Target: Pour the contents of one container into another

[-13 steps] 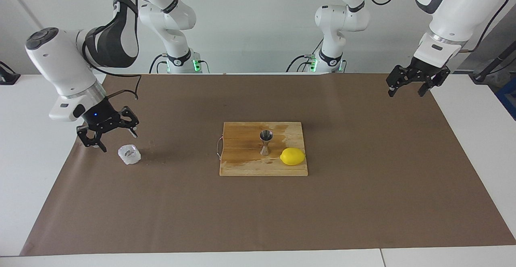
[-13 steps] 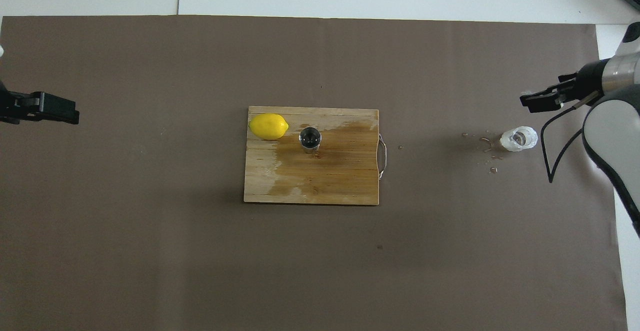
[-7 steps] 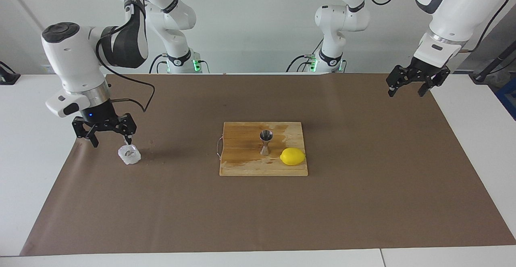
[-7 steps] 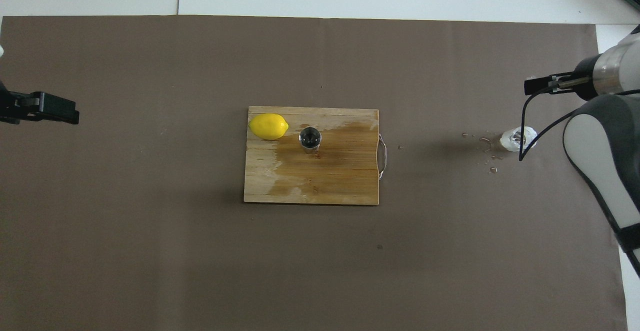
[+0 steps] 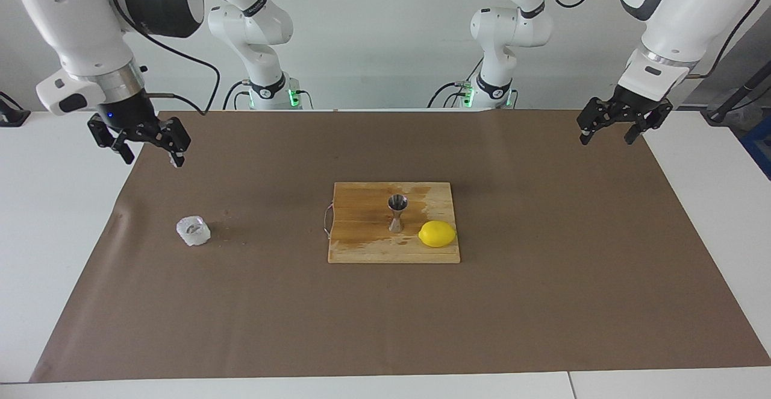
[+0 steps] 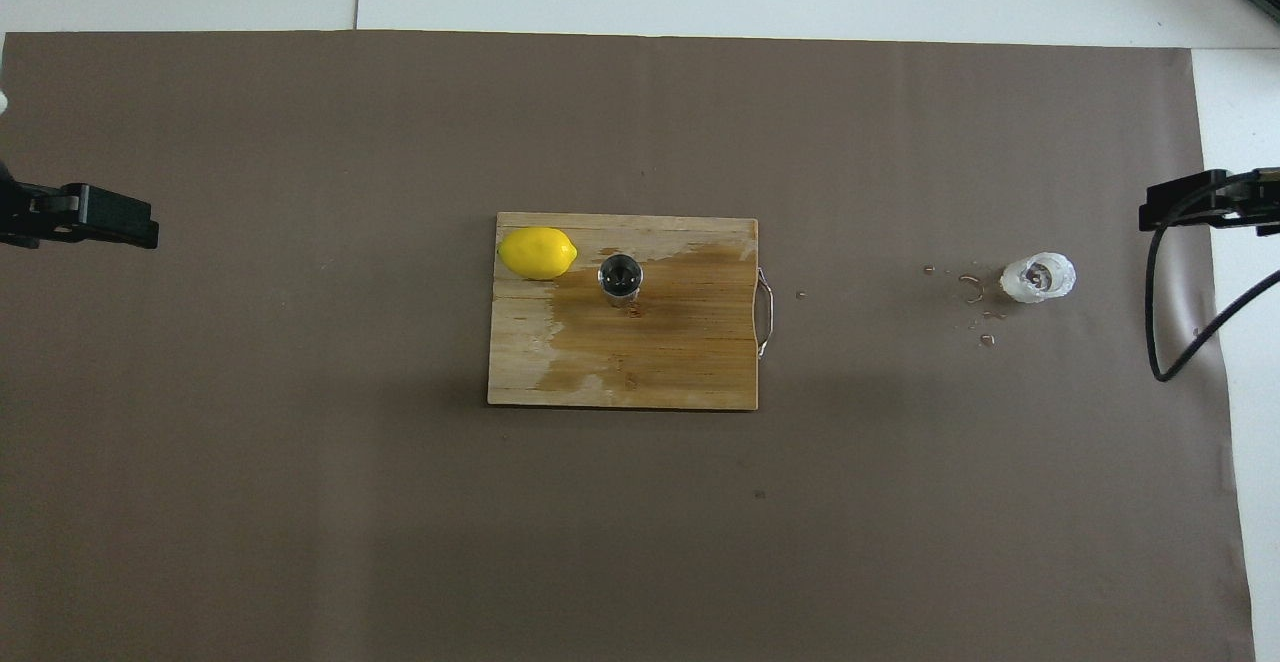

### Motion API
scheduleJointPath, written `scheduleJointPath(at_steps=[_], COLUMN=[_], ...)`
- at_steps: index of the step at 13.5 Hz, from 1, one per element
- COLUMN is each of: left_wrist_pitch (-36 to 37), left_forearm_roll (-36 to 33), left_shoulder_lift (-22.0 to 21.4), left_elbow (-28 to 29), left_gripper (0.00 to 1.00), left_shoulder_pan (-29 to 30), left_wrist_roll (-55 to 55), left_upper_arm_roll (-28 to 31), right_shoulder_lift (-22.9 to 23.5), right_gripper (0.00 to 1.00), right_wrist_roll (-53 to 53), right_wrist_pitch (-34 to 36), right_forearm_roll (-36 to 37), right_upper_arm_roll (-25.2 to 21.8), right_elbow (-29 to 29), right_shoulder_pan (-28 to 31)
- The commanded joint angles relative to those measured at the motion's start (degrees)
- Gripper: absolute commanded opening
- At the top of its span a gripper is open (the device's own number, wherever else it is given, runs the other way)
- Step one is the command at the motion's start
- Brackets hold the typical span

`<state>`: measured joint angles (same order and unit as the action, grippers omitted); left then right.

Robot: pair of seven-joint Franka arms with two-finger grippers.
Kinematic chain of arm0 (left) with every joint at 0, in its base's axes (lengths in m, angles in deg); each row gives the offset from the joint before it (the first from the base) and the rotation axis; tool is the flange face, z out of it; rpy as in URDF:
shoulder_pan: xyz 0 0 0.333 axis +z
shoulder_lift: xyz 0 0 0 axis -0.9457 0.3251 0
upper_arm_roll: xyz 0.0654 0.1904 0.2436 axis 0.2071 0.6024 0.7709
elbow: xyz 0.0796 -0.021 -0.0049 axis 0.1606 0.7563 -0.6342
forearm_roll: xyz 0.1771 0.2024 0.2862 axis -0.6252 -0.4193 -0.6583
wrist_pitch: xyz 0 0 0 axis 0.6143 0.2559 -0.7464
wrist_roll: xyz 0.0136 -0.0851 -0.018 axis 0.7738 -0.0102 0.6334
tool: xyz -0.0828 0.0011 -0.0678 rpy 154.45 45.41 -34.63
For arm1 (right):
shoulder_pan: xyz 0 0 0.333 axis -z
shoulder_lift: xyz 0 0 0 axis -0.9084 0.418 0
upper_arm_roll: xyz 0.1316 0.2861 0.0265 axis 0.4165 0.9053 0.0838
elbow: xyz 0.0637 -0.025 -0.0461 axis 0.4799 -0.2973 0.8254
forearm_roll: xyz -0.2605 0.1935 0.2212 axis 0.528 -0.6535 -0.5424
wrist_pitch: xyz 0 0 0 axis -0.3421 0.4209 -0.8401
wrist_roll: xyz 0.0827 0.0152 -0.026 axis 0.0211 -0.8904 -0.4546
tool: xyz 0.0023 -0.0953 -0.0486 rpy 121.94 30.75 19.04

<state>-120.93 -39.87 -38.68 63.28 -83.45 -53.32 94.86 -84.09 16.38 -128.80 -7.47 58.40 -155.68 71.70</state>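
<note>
The squat clear cup point(image 5: 193, 231) point(image 6: 1038, 278) stands alone on the brown paper toward the right arm's end of the table. The steel jigger point(image 5: 397, 212) point(image 6: 620, 275) stands upright on the wooden cutting board point(image 5: 361, 245) at the table's middle. My right gripper point(image 5: 152, 158) point(image 6: 1160, 214) hangs open and empty, raised over the paper's edge, well apart from the cup. At the left arm's end, my left gripper point(image 5: 605, 140) point(image 6: 140, 227) waits open and empty over the paper's edge.
A yellow lemon point(image 5: 437, 234) point(image 6: 538, 252) lies on the board beside the jigger. The board point(image 6: 640, 362) has a wet dark patch and a metal handle point(image 6: 766, 312). Small drops point(image 6: 975, 292) dot the paper beside the cup.
My right gripper has risen from beside the cup and drawn back toward the robots and the table's edge, staying open. The cup stayed put. The left arm has not moved.
</note>
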Motion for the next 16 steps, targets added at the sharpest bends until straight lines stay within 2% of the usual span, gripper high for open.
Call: scheduleJointPath(at_steps=[1, 3, 5, 8, 11, 13, 14, 16], left_wrist_pitch=[0.15, 0.15, 0.15, 0.15, 0.15, 0.15, 0.15, 0.15], left_forearm_roll=[-0.44, -0.44, -0.44, -0.44, -0.44, -0.44, -0.44, -0.44], left_shoulder_lift=[-1.68, -1.68, -1.68, -1.68, -1.68, -1.68, -1.68, -1.68], left_elbow=[1.90, 1.90, 1.90, 1.90, 1.90, 1.90, 1.90, 1.90], left_gripper=[1.00, 1.00, 1.00, 1.00, 1.00, 1.00, 1.00, 1.00], left_shoulder_pan=[-0.06, -0.06, 0.03, 0.03, 0.03, -0.06, -0.06, -0.06], left_wrist_roll=[0.69, 0.69, 0.70, 0.69, 0.70, 0.61, 0.61, 0.61], left_upper_arm_roll=[-0.06, -0.06, -0.06, -0.06, -0.06, -0.06, -0.06, -0.06], right_shoulder_lift=[-3.46, -5.92, -5.68, -5.58, -6.72, -7.34, -7.69, -7.78], right_gripper=[1.00, 1.00, 1.00, 1.00, 1.00, 1.00, 1.00, 1.00], right_wrist_roll=[2.16, 2.34, 1.64, 1.28, 1.46, 0.06, -0.91, -0.83], right_wrist_pitch=[4.92, 7.48, 9.40, 11.34, 11.97, 8.21, 7.93, 7.49], right_forearm_roll=[-0.80, -4.32, -3.89, -3.62, -3.71, -1.88, 0.66, 0.77], right_upper_arm_roll=[-0.19, -2.81, -5.10, -4.67, -4.50, -4.06, -2.32, -1.60], right_elbow=[-0.19, -0.28, 1.12, 1.74, -0.36, -2.47, -3.17, -3.35], right_shoulder_pan=[0.54, -0.16, -1.66, -1.66, -1.75, -1.75, -1.75, -1.75])
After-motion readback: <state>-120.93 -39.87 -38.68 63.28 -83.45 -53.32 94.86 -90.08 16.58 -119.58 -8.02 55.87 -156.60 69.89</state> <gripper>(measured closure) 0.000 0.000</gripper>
